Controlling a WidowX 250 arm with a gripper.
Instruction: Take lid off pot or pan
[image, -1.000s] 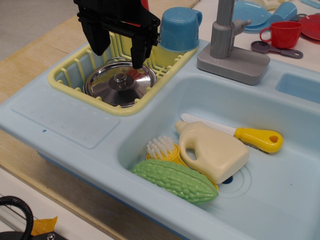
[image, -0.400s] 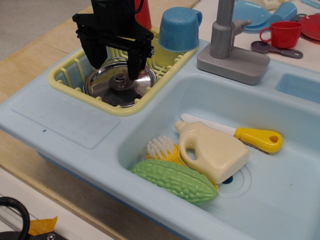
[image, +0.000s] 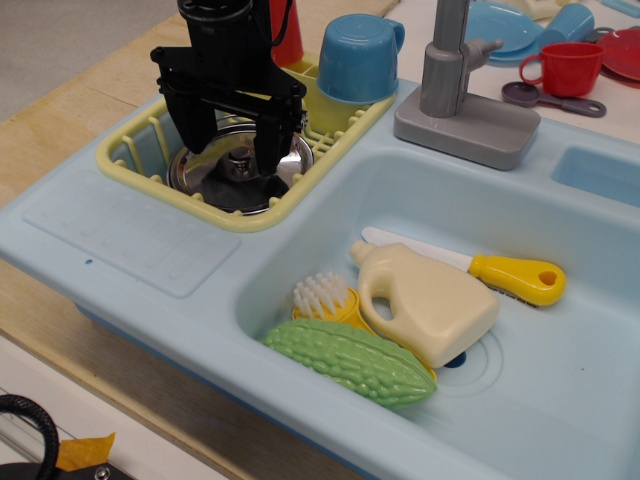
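A round shiny steel lid (image: 232, 185) with a small centre knob (image: 239, 165) lies in the yellow slatted rack (image: 140, 172) at the left of the toy sink. The pot or pan under it is hidden by the lid. My black gripper (image: 232, 150) is open and hangs low over the lid. One finger (image: 198, 125) stands left of the knob and the other to its right. I cannot tell if the fingertips touch the lid.
An upturned blue cup (image: 358, 57) stands at the rack's far right end. A grey faucet (image: 462, 95) stands behind the basin. In the basin lie a cream bottle (image: 430, 300), a yellow-handled knife (image: 500, 272), a green gourd (image: 350, 362) and a brush (image: 322, 295).
My gripper has come down toward the lid, from above the rack to straddling the knob. It stays open. The lid has not moved.
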